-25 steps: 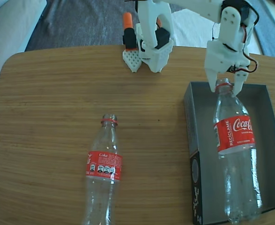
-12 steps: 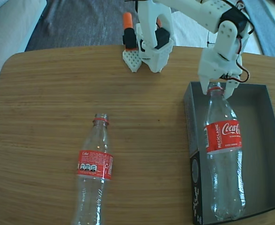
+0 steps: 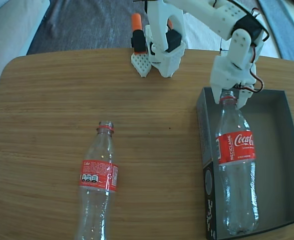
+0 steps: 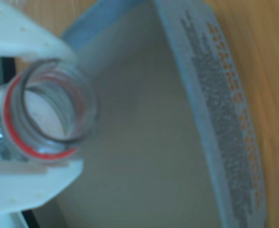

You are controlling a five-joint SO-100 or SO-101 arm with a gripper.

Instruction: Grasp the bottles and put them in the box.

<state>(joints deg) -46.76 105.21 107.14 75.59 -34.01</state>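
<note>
One clear bottle with a red Coca-Cola label lies lengthwise along the left side of the dark grey box, which sits at the table's right in the fixed view. My gripper is shut on its open neck at the box's far end. In the wrist view the bottle's red neck ring sits between my white fingers, gripper, above the box floor. A second bottle lies on the wooden table, left of centre, neck pointing to the back.
My arm's white base with an orange part stands at the table's back edge. A pale cushion and dark rug lie beyond the table. The box's near left wall carries a black printed panel.
My gripper has swung left and slightly toward the table's near side, dragging the held bottle toward the box's left wall. The bottle on the table has shifted a little to the left.
</note>
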